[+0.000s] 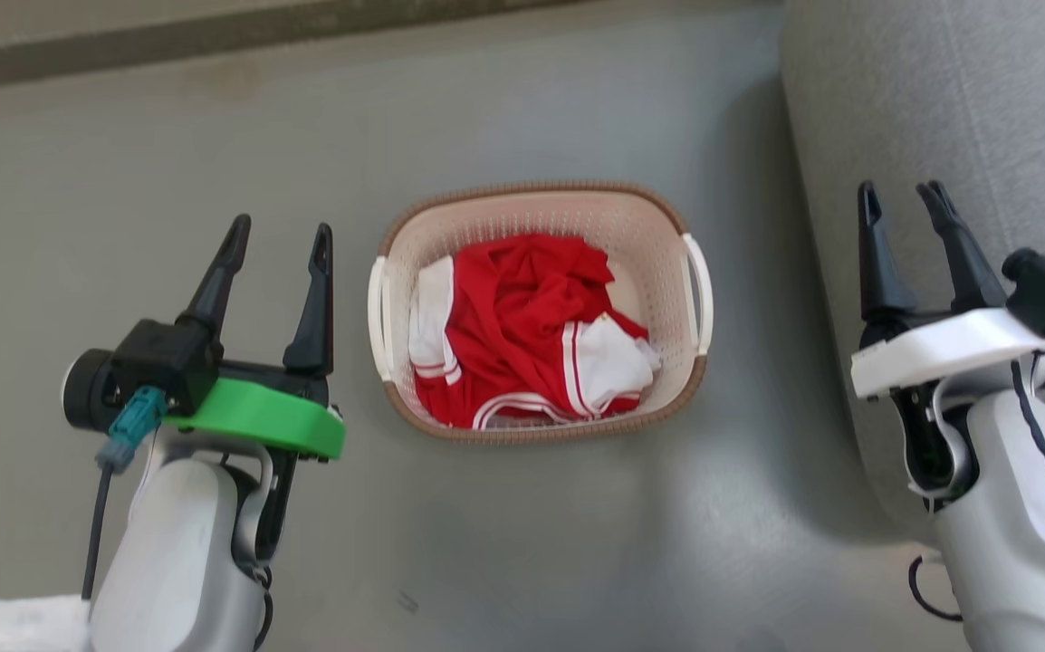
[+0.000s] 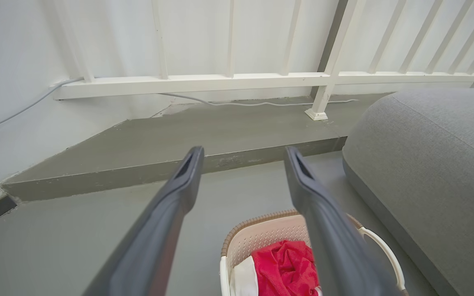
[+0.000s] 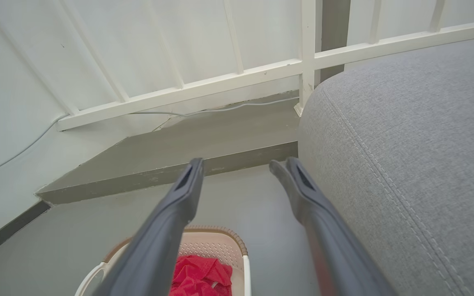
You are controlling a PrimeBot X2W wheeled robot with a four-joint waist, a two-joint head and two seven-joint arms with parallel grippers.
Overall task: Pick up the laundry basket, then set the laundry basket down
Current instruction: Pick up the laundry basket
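Note:
The laundry basket (image 1: 658, 240) stands on the grey floor in the middle of the head view, cream with a brown rim and white side handles. Red and white clothes (image 1: 522, 330) fill it. My left gripper (image 1: 280, 231) is open, to the left of the basket and apart from it. My right gripper (image 1: 903, 199) is open, well to the right of the basket, over the grey cushion. The left wrist view has the basket (image 2: 257, 236) at its bottom edge, below and right of my left gripper (image 2: 243, 156). In the right wrist view the basket (image 3: 216, 244) lies low and left of my right gripper (image 3: 243, 164).
A large grey upholstered cushion (image 1: 939, 109) fills the right side, close to the basket's right handle. A raised grey step (image 2: 187, 139) and a white railing (image 2: 228, 78) with a cable run along the wall beyond. Bare floor surrounds the basket on the left and front.

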